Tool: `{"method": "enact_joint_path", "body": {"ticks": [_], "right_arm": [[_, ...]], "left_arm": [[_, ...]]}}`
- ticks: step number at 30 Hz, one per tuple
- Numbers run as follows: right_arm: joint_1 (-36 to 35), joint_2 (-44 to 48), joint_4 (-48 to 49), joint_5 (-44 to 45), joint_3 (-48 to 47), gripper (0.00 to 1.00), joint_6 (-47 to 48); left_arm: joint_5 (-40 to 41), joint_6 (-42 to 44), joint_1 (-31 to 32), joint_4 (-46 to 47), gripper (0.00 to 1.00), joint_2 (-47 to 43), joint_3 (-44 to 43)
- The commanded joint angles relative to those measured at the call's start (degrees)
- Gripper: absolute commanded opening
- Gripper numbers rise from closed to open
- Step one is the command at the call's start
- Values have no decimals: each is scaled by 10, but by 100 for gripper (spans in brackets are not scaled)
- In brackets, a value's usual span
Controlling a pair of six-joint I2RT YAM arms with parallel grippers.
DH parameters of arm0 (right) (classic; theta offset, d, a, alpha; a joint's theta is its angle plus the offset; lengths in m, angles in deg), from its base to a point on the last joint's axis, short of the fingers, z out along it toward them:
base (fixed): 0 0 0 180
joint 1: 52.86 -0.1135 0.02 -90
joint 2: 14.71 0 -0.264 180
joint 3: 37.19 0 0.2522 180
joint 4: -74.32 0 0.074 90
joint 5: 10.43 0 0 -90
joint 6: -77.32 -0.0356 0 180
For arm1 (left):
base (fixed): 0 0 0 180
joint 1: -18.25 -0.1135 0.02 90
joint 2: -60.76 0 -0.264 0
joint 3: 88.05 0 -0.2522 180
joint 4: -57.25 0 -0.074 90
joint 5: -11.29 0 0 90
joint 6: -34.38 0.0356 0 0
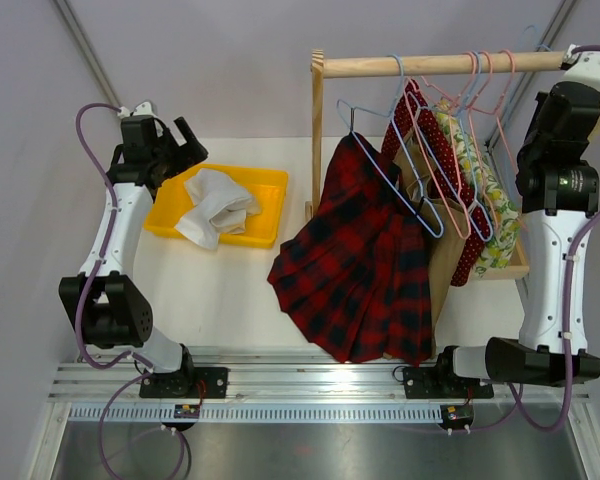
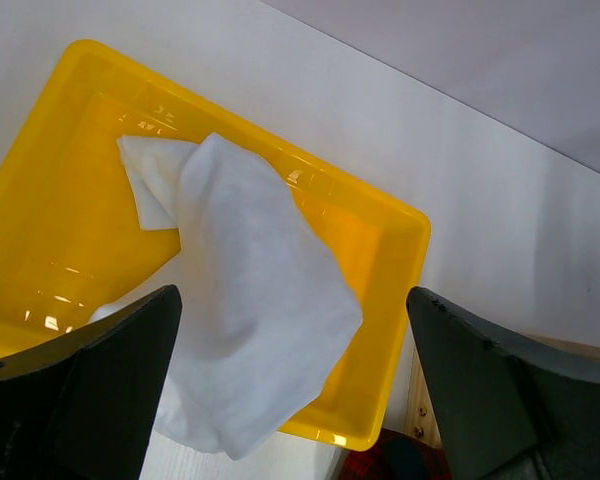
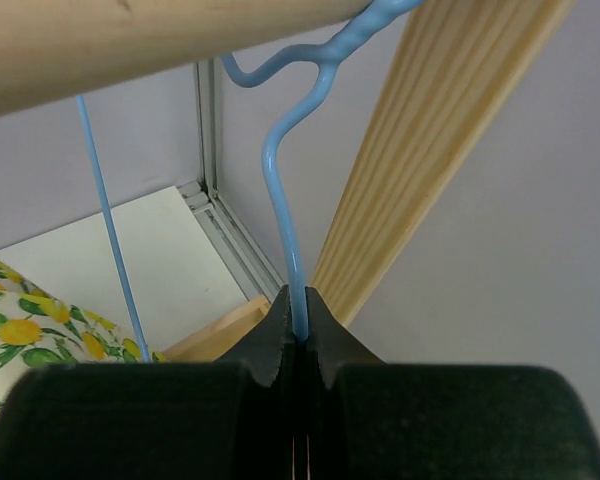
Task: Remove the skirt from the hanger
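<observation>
Right gripper (image 3: 298, 322) clamps blue hanger wire (image 3: 278, 200) beside lemon-print garment (image 3: 20, 340).

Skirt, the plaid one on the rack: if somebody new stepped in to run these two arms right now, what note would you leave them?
Left gripper: open and empty, above the yellow tray that holds a white cloth.
Right gripper: shut on a blue hanger wire at the right end of the wooden rod.
Skirt: hanging on the rack toward the rod's left end, away from both grippers. I cannot tell whether the gripped wire belongs to the hanger carrying it.
Done: nothing that shows.
Left: get the skirt off its hanger.
</observation>
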Motion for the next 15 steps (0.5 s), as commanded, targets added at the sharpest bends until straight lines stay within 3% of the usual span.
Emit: {"method": "enact_joint_path", "body": {"ticks": [1, 6, 12, 14, 15], "right_arm": [[2, 1, 38, 34, -8, 0, 8], [3, 45, 78, 62, 82, 0, 12], [4, 56, 78, 66, 100, 2, 13], [4, 54, 71, 75, 92, 24, 11], [4, 55, 70, 80, 85, 63, 11]], "left_arm": [[-20, 8, 0, 30, 99, -28, 0], [-27, 7, -1, 32, 99, -30, 3], [-32, 6, 0, 36, 99, -35, 8], [-31, 7, 0, 38, 99, -36, 10], [-32, 7, 0, 39, 99, -36, 10]]}}
